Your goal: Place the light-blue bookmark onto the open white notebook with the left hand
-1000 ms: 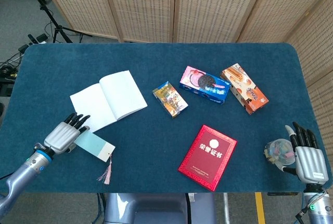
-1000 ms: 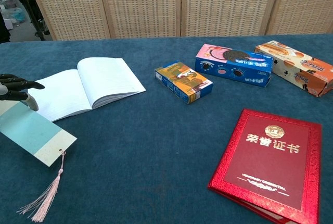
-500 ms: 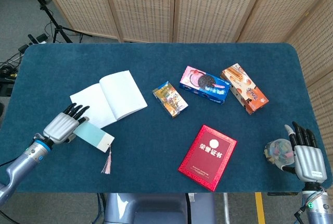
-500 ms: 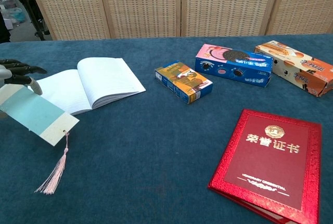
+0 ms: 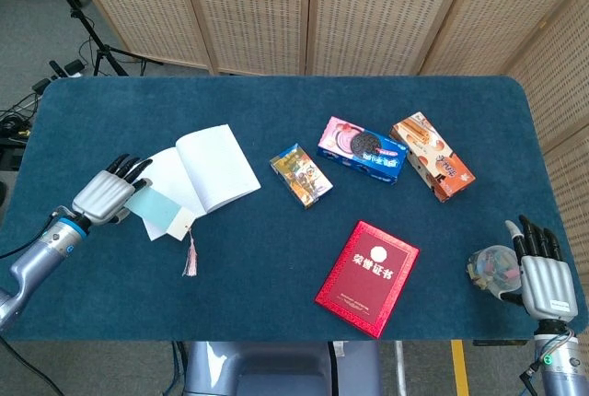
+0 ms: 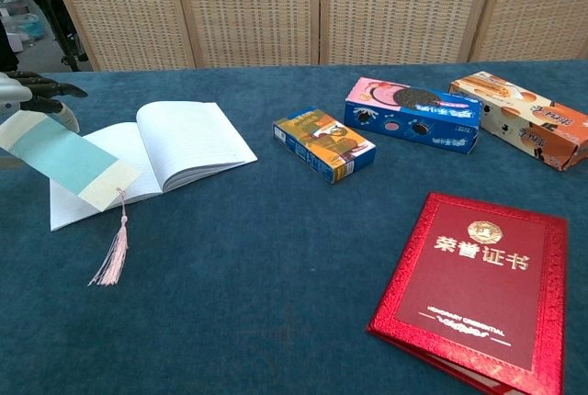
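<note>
Left hand (image 5: 104, 195) grips the light-blue bookmark (image 5: 159, 211) by its upper end, fingers closed over the card near the outer edge of the white notebook (image 5: 207, 168). The card hangs out over the notebook's left page, and its pink tassel (image 6: 114, 255) dangles past the notebook's near edge to the blue counter (image 5: 276, 258) — whether the card's lower end already touches the paper cannot be told from either view.

The step in hand looks like the set-down, and it should go well if the hand carries the card a little further in over the notebook, toward its centre fold, before letting go. Released where it is, the bookmark would probably lie half off the near edge and the tassel's weight could drag it onto the counter. Lowering the card flat rather than on edge should keep it from sliding off the slightly bowed page. The fingers should spread wide and lift straight up, so nothing catches the card or ruffles the pages.

Well away from the notebook, at the counter's near right corner, the right hand (image 5: 538, 267) rests with fingers extended against a small clear container (image 5: 491, 267) — no firm grasp shows.
</note>
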Tool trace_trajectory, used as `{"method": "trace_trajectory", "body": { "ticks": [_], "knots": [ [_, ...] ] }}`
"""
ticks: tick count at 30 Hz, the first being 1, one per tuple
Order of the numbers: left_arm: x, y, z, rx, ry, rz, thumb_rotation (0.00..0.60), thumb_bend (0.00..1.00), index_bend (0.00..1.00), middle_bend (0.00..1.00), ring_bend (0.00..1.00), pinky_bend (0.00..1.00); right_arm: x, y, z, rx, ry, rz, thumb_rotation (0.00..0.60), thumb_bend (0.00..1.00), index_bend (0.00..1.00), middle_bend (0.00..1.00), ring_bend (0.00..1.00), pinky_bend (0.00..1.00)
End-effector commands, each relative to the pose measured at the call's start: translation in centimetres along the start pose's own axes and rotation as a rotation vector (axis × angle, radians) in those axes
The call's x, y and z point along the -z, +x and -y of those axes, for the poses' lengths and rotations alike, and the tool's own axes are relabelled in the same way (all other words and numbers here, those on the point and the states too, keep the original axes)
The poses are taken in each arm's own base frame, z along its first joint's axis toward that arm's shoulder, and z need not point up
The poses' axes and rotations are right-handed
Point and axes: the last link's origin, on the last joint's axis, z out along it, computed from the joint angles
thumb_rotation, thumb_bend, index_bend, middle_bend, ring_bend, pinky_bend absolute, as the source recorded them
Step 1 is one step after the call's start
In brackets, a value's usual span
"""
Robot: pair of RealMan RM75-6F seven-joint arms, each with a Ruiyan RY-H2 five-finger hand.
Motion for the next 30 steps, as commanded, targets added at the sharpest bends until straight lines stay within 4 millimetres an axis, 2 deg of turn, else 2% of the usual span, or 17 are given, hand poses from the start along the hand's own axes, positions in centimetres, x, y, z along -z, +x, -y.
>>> {"method": "trace_trajectory", "body": {
  "ticks": [1,19,30],
  "knots": [
    [-1.0,-0.2,-0.1,-0.002,-0.018,0.006,0.600,0.30,0.35,0.00,0.00,0.00,-0.1,-0.1,-0.1,0.005,-0.006,0.000,0.600,0.16,0.00,0.00,0.00,0.00],
    [-5.2,-0.5,0.7,-0.027,-0.067,0.025,0.600,0.30,0.35,0.00,0.00,0.00,-0.5,-1.1,-0.8,0.049,-0.070,0.011,0.600,0.16,0.00,0.00,0.00,0.00],
    [-6.1,-0.2,0.1,-0.046,-0.121,-0.001,0.600,0.30,0.35,0.00,0.00,0.00,-0.8,-1.4,-1.0,0.062,-0.083,0.011,0.600,0.16,0.00,0.00,0.00,0.00]
  ]
}}
